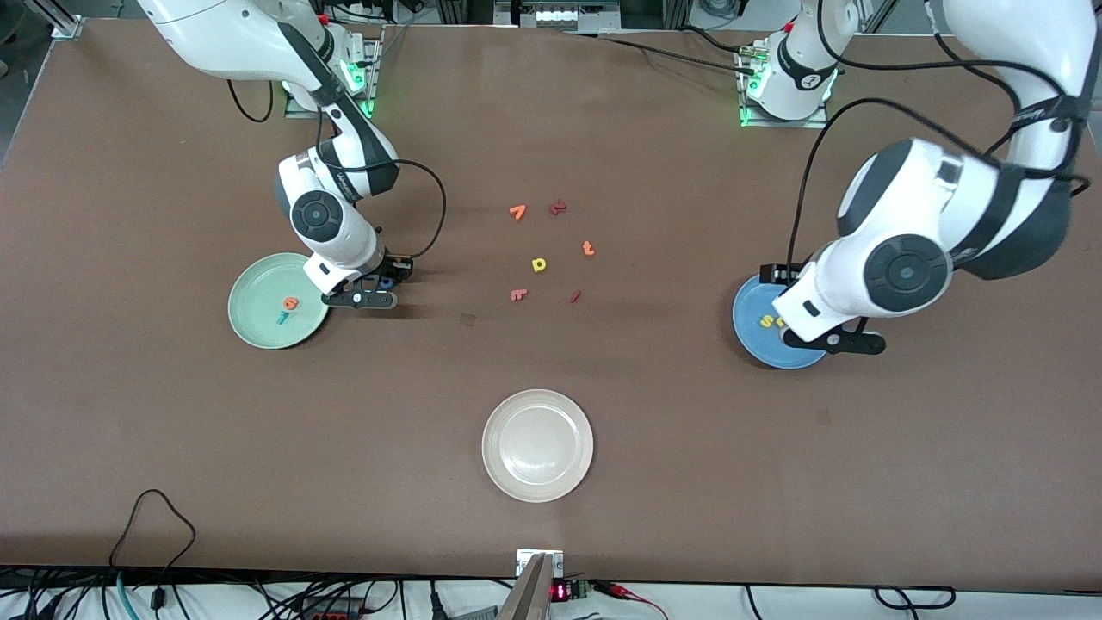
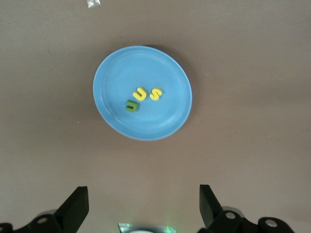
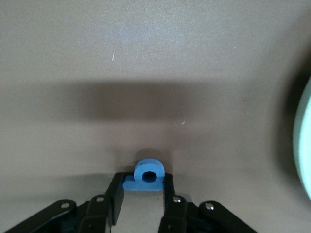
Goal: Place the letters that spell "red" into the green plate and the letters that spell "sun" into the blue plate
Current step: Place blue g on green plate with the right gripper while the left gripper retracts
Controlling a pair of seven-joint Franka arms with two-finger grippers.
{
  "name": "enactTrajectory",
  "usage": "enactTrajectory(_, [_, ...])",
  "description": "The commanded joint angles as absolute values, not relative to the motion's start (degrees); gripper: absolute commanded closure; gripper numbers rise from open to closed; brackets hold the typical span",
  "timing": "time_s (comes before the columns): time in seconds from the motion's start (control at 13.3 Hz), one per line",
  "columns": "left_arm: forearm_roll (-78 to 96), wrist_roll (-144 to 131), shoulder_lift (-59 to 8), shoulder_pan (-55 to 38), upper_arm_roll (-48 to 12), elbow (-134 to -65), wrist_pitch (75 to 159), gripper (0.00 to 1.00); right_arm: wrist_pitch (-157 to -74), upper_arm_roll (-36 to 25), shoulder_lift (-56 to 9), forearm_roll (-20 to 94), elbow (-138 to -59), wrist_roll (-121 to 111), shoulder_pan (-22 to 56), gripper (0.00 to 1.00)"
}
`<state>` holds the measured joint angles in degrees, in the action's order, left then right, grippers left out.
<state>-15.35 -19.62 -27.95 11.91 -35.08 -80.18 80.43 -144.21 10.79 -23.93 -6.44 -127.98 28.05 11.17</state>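
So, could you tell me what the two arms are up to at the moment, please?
They are sorting foam letters onto plates. The right gripper has its fingers closed on the blue d, just beside the green plate, which already holds the orange e and teal r. The left gripper is over the blue plate with its fingers open and nothing in them; the yellow s, yellow u and green n lie in that plate. Spare letters and a white plate sit mid-table.

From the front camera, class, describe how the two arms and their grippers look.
Both arms have glossy white shells with dark grey joint bands and round grey caps. Black cables loop along each. The right gripper and the left gripper have black two-finger jaws. Green lights glow at both bases.
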Motion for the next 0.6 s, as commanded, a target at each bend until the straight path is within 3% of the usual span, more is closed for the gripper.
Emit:
enactTrajectory(0.0, [-13.2,-18.8,-26.3,12.5,-36.2,-73.0,74.5,0.00,-144.7,10.7,-23.4,-7.3,-128.5,28.0,11.0,0.89])
enactTrajectory(0.15, [-9.9,-11.9,-21.4,11.8,-32.2,-74.2,75.3,0.00,-144.5,10.7,-22.9,-7.3,-128.2,27.3,10.8,0.90])
enactTrajectory(0.38, [-0.8,-3.5,-15.0,6.1,-17.5,-77.2,77.4,0.00,-136.8,10.5,-17.0,-7.3,-126.6,22.5,8.4,0.90])
enactTrajectory(0.53, [0.3,0.2,-9.0,3.8,-12.7,-85.0,84.3,0.00,-131.8,10.5,-13.2,-7.3,-125.7,15.0,3.4,0.90])
